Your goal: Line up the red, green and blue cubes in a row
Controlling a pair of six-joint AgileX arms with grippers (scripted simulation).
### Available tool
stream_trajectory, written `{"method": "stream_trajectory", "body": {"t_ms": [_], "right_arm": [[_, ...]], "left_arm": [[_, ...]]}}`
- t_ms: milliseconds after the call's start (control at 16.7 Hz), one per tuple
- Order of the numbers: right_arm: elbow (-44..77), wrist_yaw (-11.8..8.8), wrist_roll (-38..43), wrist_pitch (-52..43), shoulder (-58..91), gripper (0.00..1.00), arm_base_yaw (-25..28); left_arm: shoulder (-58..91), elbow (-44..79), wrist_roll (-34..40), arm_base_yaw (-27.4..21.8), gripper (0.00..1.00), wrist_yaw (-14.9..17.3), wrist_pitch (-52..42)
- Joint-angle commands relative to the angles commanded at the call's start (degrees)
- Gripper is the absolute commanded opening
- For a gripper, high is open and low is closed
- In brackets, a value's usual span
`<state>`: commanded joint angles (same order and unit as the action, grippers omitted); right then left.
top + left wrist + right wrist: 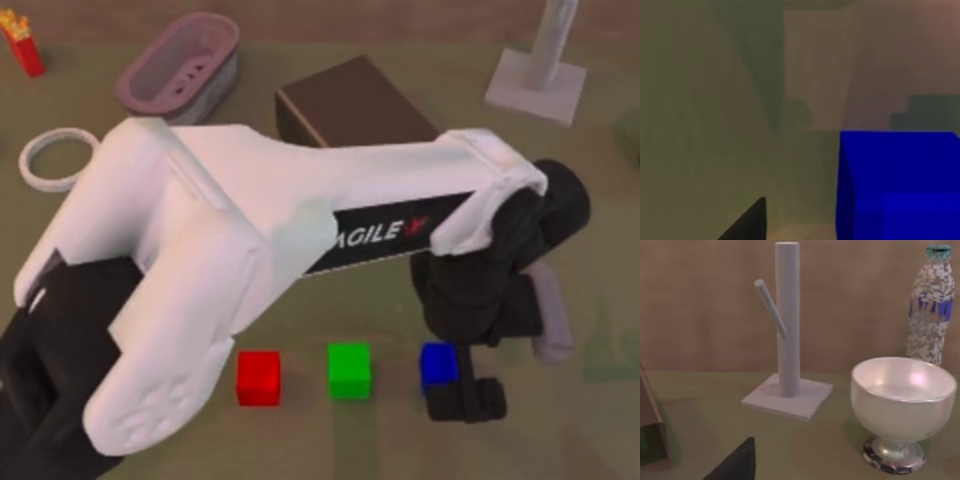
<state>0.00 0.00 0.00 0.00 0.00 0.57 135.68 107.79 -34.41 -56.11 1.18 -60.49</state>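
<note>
1. Red cube (pixel 258 377), green cube (pixel 349 370) and blue cube (pixel 438 364) are sitting in a row on the desk (pixel 330 440), near its front edge, spaced apart.
2. Left gripper (pixel 462 392) is hanging at the blue cube; jaws' spread and grip: cannot tell.
3. Right arm is lying outside the top view.

The left arm (pixel 250 220) is reaching across the table from the near left corner, its white link lying slantwise toward the right side. Its black wrist is bending downward at the far end. The left gripper (pixel 462 392) is hanging low, close to the table surface at the near right. The right arm is not showing in the top view.
</note>
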Motion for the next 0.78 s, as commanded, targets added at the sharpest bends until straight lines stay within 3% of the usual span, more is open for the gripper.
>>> {"method": "stream_trajectory", "body": {"t_ms": [360,780], "right_arm": [[0.0,0.0,0.0,0.0,0.0,1.00,0.0],[0.0,0.0,0.0,0.0,0.0,1.00,0.0]], "left_arm": [[-0.2,1.0,0.0,0.1,1.00,0.0,-1.0],[-2.8,10.7,0.0,1.2,1.00,0.0,-13.6]]}}
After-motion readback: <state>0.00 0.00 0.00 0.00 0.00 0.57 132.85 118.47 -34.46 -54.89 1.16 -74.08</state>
